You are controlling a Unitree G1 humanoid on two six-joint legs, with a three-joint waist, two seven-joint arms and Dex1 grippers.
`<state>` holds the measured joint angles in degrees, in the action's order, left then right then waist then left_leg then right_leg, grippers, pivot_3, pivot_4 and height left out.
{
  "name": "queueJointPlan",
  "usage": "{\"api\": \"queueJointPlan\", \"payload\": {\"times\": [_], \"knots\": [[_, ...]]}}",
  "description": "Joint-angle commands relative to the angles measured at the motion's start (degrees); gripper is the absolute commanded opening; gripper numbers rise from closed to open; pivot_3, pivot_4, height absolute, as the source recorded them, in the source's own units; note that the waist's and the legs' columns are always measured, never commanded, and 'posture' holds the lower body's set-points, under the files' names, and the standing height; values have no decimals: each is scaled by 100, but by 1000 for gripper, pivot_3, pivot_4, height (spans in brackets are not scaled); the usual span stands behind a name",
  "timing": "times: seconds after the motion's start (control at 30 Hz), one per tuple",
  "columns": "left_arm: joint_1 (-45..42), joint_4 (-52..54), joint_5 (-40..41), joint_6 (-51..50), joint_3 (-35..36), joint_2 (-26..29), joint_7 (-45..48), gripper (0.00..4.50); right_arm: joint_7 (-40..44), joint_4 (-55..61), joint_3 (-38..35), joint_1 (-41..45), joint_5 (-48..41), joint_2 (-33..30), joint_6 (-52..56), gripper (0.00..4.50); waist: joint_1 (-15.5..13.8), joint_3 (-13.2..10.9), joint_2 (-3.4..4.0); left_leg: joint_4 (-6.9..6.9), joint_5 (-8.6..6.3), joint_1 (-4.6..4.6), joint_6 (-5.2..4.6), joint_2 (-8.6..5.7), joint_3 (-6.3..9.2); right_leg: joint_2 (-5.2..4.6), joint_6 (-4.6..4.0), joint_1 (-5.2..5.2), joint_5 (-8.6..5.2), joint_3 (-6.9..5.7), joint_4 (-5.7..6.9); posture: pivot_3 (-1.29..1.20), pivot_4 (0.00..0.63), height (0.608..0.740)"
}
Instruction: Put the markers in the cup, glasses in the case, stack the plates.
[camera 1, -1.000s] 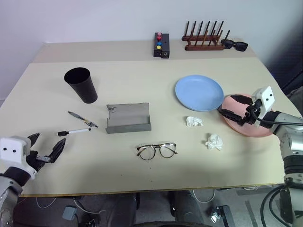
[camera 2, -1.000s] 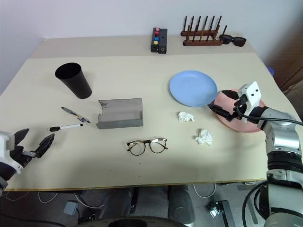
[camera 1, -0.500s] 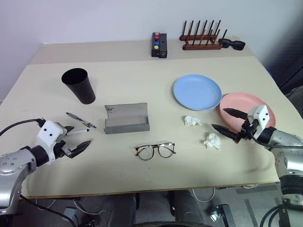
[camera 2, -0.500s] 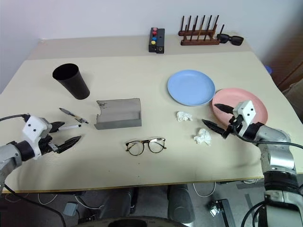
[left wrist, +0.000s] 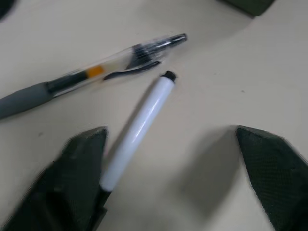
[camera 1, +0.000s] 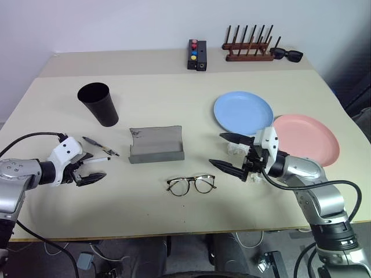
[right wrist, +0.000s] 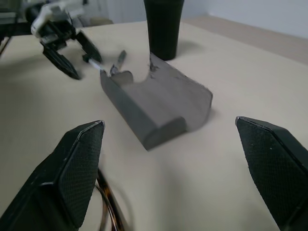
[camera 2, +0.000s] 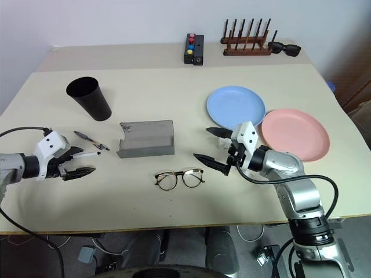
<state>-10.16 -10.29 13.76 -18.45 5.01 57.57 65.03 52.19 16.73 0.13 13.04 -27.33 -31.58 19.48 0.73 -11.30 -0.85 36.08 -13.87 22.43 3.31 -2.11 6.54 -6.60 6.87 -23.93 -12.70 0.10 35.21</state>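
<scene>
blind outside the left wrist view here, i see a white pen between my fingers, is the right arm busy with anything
Observer: No. The right gripper hangs open above the table, just right of the glasses, holding nothing.
Operator: is the case ready for those glasses
Observer: Yes, the grey case stands open just behind the glasses.
Operator: where's the cup from my pen
Observer: The black cup stands upright behind the white marker, farther from the robot, with the second marker lying between them.
Operator: plates stacked yet
Observer: No. The blue plate and the pink plate lie side by side.
</scene>
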Motion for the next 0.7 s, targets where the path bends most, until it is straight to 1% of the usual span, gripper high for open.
{"api": "queueJointPlan", "payload": {"times": [0.03,0.07,0.17,0.2,0.3,0.37,0.5,0.6,0.7], "knots": [[-159,-318,-201,25,-247,87,233,2159,-175,510,-72,110,-223,6,237,4500,-3,0,0,0,0,0,0,0,0,0,0,0,0,0,1,0,150,734],[-202,-401,-243,47,-305,96,304,1587,-211,566,-77,123,-253,3,295,4500,0,0,0,0,0,-1,0,0,1,0,1,0,0,0,2,0,150,734],[-300,-610,-394,209,-426,138,410,116,-283,677,-62,207,-328,11,435,4500,8,1,1,0,0,-2,0,0,1,0,1,1,0,0,2,0,150,734],[-319,-649,-419,253,-433,144,425,12,-294,692,-54,235,-349,16,466,4500,20,3,4,0,0,-2,0,0,0,0,1,1,0,0,2,0,150,734],[-324,-681,-454,413,-365,171,400,12,-315,712,-9,339,-405,19,564,4500,25,4,7,-5,0,-5,0,1,-1,0,1,-1,1,0,4,0,150,734],[-186,-484,-318,505,-145,192,406,12,-309,694,48,398,-410,32,613,4500,28,4,7,-4,0,-5,-1,2,0,1,1,-2,1,0,6,0,150,734],[-5,351,759,-112,863,-62,314,12,-256,581,183,460,-413,133,570,4500,37,1,2,-6,0,5,-1,3,-1,0,3,-13,1,1,5,0,150,734],[96,876,1379,-582,1511,-201,137,12,-283,456,230,535,-486,400,491,4500,20,-2,-9,-2,0,11,-1,5,5,2,16,-16,9,-3,9,0,150,734],[45,1314,1936,-948,2137,-405,-253,12,-342,318,219,675,-565,738,408,4500,27,-2,-8,0,0,9,0,5,5,2,18,-14,11,-2,9,0,150,734]]}}
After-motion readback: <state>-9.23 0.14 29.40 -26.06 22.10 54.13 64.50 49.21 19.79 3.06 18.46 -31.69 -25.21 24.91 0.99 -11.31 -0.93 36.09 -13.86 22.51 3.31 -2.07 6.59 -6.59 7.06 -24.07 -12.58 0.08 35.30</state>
